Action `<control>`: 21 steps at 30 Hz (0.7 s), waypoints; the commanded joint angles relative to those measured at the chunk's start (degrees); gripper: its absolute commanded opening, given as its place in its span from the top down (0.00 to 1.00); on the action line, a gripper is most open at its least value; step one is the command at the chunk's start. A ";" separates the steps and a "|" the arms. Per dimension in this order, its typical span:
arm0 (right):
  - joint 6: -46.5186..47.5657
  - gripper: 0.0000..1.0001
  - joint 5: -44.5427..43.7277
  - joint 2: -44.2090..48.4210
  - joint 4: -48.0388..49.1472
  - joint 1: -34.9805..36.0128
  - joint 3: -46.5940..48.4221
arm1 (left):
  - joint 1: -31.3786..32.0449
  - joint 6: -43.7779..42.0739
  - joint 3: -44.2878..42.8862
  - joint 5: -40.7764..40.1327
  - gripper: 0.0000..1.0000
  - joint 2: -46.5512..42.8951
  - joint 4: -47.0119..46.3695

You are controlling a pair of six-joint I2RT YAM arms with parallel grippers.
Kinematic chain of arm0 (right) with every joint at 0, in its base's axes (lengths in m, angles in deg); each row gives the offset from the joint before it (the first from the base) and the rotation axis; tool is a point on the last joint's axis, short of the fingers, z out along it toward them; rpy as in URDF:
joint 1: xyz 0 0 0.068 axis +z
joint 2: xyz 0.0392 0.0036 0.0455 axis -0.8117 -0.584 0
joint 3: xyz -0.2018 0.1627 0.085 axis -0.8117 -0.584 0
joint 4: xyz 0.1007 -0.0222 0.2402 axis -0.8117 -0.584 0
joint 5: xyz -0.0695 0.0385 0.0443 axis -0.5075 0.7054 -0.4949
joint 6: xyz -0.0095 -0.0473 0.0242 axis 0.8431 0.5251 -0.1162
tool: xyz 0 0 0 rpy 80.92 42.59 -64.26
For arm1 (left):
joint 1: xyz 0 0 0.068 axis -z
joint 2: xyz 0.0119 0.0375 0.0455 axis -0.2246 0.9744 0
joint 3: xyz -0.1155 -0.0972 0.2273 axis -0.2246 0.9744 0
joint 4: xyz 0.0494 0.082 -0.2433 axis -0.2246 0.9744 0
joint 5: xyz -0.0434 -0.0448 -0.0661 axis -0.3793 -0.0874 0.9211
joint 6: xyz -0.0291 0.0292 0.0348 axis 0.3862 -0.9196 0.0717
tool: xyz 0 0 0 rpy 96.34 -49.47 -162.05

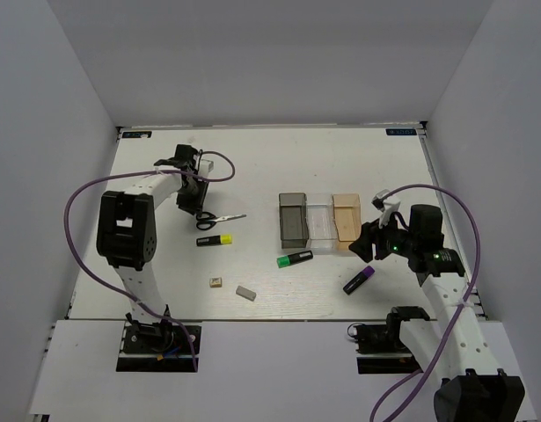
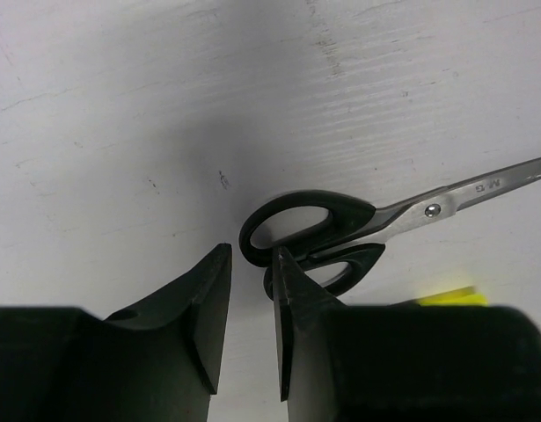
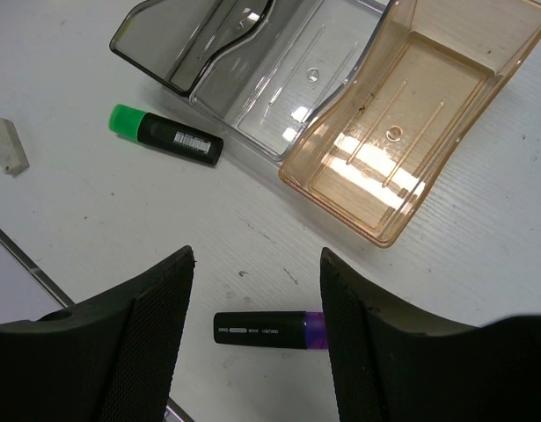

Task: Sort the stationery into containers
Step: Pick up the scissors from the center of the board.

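Black-handled scissors [image 1: 219, 218] lie at left centre, and the left wrist view shows them too [image 2: 340, 230]. My left gripper [image 1: 200, 209] [image 2: 252, 264] hangs over the handles, its jaws narrowly apart with a handle loop showing between them. The right fingertip [image 2: 283, 268] overlaps a handle loop. My right gripper [image 1: 367, 248] [image 3: 257, 264] is open above the purple highlighter [image 1: 359, 280] [image 3: 270, 331]. The yellow highlighter [image 1: 215, 239] [image 2: 446, 297], the green highlighter [image 1: 295, 258] [image 3: 164, 134], the beige eraser [image 1: 215, 282] and the grey eraser [image 1: 244, 293] [image 3: 8, 146] lie on the table. The dark grey bin [image 1: 293, 220] [image 3: 178, 40], the clear bin [image 1: 320, 220] [image 3: 279, 88] and the tan bin [image 1: 346, 218] [image 3: 402, 132] stand side by side, empty.
White walls enclose the table on the left, far and right sides. A purple cable loops from each arm. A small white mount sits on the left arm near the far left.
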 commanded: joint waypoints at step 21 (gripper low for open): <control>2.45 0.36 -1.90 0.51 -0.83 2.53 2.61 | 1.16 -0.66 -0.83 -0.77 0.75 4.92 -2.47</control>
